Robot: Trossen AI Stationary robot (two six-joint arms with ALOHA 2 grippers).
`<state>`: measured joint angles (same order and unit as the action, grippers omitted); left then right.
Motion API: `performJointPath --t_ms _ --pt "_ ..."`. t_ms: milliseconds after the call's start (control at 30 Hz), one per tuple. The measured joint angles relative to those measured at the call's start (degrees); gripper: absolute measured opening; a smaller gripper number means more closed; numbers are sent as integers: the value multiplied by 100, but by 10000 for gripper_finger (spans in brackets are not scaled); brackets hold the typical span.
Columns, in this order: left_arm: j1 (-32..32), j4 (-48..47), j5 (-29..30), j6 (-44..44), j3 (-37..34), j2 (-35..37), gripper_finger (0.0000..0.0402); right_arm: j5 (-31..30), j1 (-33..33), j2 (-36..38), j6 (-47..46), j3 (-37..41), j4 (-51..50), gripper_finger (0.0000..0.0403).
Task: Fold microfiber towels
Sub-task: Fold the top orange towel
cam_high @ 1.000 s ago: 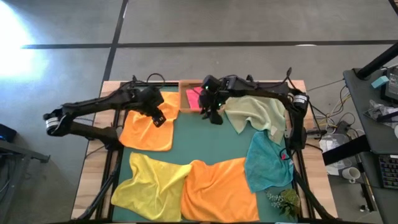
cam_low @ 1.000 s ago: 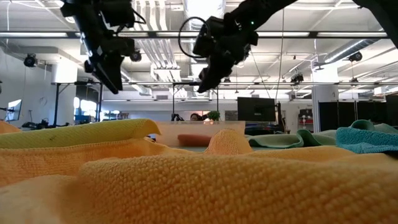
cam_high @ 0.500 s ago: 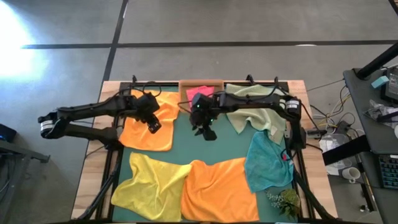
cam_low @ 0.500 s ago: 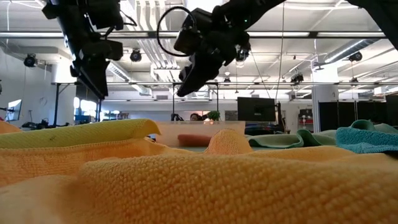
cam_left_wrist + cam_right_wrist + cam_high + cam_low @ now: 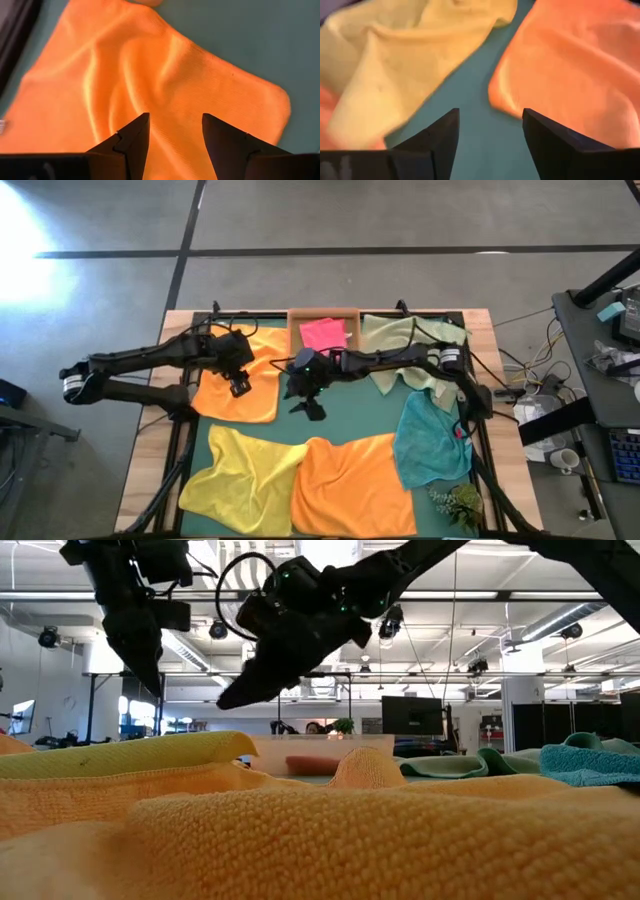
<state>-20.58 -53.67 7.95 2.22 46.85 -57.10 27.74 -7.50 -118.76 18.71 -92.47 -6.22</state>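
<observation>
Fingers of my left gripper [image 5: 238, 386] are spread, empty, above the far orange towel [image 5: 236, 392]. My right gripper [image 5: 312, 408], also spread and empty, hangs over bare mat [image 5: 345, 412], near the yellow towel [image 5: 247, 477] and near orange towel [image 5: 352, 485].

Six towels [image 5: 240, 375], all but the pink one seemingly unfolded

pink towel [image 5: 324, 335], teal towel [image 5: 430, 442], grn mat [image 5: 340, 415]

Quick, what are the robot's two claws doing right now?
Left gripper: open, empty, above the orange towel.
Right gripper: open, empty, over the green mat.
</observation>
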Motion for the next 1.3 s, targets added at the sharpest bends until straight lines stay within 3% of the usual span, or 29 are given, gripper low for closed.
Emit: performJointPath --t_ms 233,500,733,900,1100,1300 --pt "-2 3 120 -3 5 290 166 -92 129 -513 -363 -22 1126 207" --pt "-2 4 144 -280 -22 541 166 -94 189 -1283 -698 -1130 1044 207" --pt "-2 -9 144 -295 -39 568 166 -190 221 -2038 -419 -2394 -579 207" --pt "-2 -14 144 -465 -39 564 166 -342 309 -2388 -100 -2998 -1153 207" --pt "2 -141 144 -471 -39 566 166 -1330 323 -2470 -81 -3165 -1523 188" --pt "0 -393 144 -586 -41 579 166 -1381 327 -2454 -85 -3137 -1684 135"
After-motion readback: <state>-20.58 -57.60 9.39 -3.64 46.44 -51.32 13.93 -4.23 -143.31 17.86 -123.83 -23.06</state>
